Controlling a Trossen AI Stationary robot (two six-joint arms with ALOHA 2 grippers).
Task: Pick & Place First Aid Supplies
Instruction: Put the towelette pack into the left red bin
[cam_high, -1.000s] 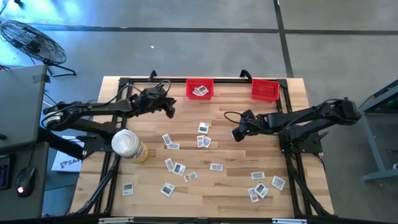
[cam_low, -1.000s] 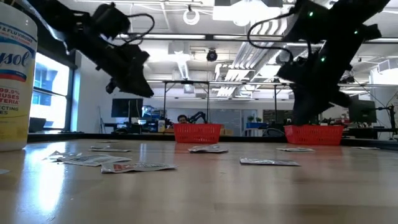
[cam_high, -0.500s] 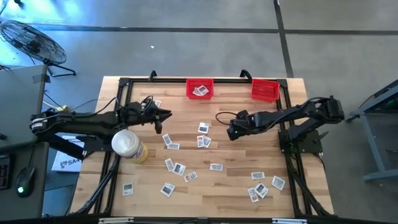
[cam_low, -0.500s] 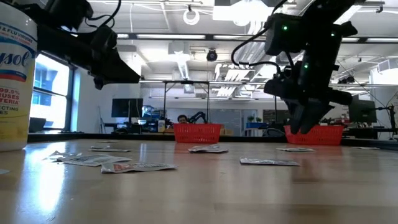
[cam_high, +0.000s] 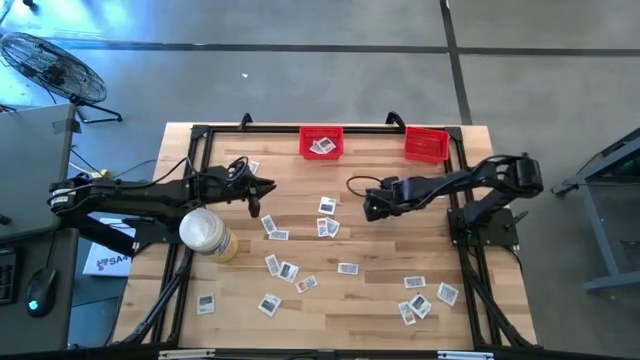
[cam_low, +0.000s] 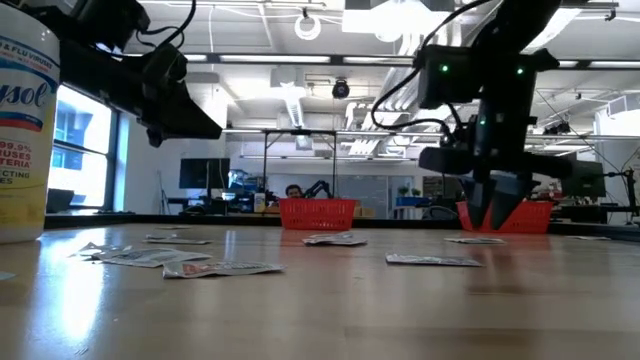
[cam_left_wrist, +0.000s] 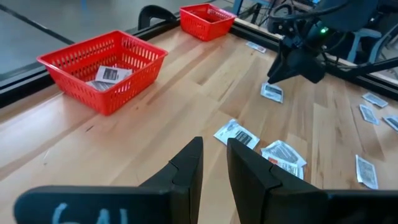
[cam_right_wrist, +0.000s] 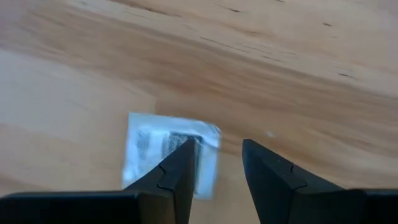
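table (cam_high: 380, 300): pale wood planks with visible grain, rectangular, framed by black tubing

first aid supplies (cam_high: 300, 272): small flat rectangular white packets with grey/dark printed centres, thin and slightly crinkled, lying flat and scattered from the table's middle toward the near edge, their long axes pointing every which way; print too small to read. one packet (cam_high: 326, 206) lies near the table's centre, just beside the right gripper; in the right wrist view this packet (cam_right_wrist: 169, 152) lies flat on the wood, partly under one finger, long axis roughly along the fingers

two red bins of plastic lattice stand at the far edge: centre bin (cam_high: 321, 142) holds at least one packet, right bin (cam_high: 427, 145) toward the far right corner

right gripper (cam_high: 367, 208): dark fingers spread apart, nothing between them, low over the table's centre with tips pointing down at the wood; in the low view its tips (cam_low: 497, 214) are just above the surface

left gripper (cam_high: 253, 196): left of the table's centre, raised off the surface; fingers (cam_left_wrist: 186, 171) stand a narrow gap apart, pinching nothing

white cylinder (cam_high: 204, 231) with yellowish base stands upright toward the left edge; in the low view its label (cam_low: 28, 95) reads "...ysol" in blue script, smaller red lines partly legible
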